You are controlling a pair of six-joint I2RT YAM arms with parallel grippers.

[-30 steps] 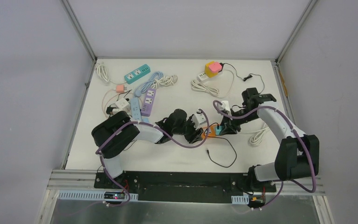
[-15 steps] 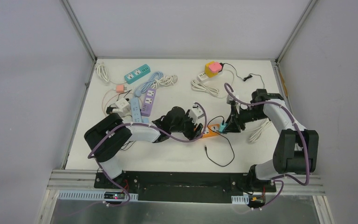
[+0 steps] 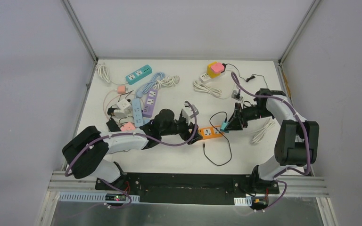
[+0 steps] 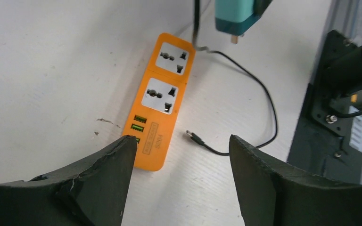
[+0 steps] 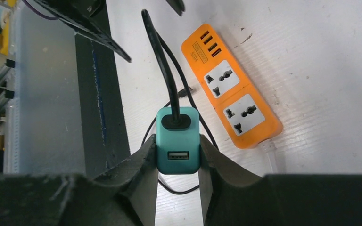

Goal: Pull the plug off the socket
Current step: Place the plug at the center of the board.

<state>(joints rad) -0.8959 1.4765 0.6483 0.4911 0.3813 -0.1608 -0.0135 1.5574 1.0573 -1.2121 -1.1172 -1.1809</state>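
The orange socket strip lies flat on the white table, both outlets bare. The teal plug hangs just off the strip's right end, its prongs clear of the outlets. My right gripper is shut on the plug, one finger on each side. A black cable runs from the plug's top. My left gripper stands open at the strip's left end, with nothing held between its fingers.
The black cable loops toward the near edge and ends in a loose USB tip. Farther back lie a teal strip, a purple strip, a yellow-pink cube socket and coiled white cords. A pink adapter sits left.
The right gripper has kept hold of the teal plug and barely shifted. The left gripper has opened, let go of the strip and moved up.
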